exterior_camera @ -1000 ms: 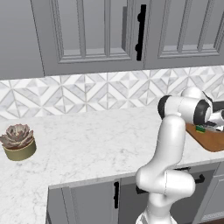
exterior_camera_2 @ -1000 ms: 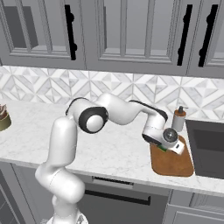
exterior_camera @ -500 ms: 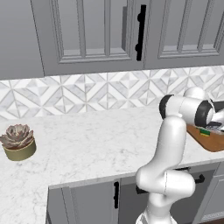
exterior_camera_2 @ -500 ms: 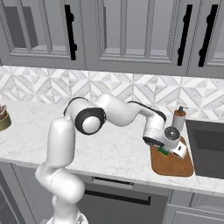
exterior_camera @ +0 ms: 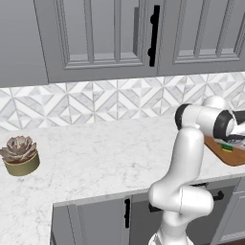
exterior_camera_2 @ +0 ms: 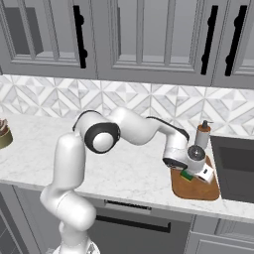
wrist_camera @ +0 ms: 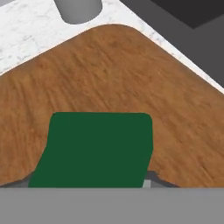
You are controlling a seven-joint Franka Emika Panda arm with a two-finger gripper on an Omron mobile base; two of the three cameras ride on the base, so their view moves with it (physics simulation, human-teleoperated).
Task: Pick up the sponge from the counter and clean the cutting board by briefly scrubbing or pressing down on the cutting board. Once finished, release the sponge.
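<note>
The sponge (wrist_camera: 98,148) shows its dark green top in the hand view and lies pressed on the reddish-brown cutting board (wrist_camera: 109,74). My gripper (exterior_camera_2: 192,170) is shut on the sponge (exterior_camera_2: 187,174), low over the cutting board (exterior_camera_2: 196,189) at the right end of the white counter (exterior_camera_2: 124,168). From the left base view the gripper (exterior_camera: 230,142) holds the green-and-yellow sponge (exterior_camera: 226,148) against the cutting board (exterior_camera: 233,157) at the frame's right edge.
A soap dispenser (exterior_camera_2: 202,135) stands just behind the board; its grey base (wrist_camera: 78,8) tops the hand view. A dark sink (exterior_camera_2: 235,168) lies right of the board. A potted succulent (exterior_camera: 20,155) sits far left on the counter. Grey cabinets hang above.
The gripper has come down a little with the sponge, which now sits on the board. The jaws have tightened slightly on it.
</note>
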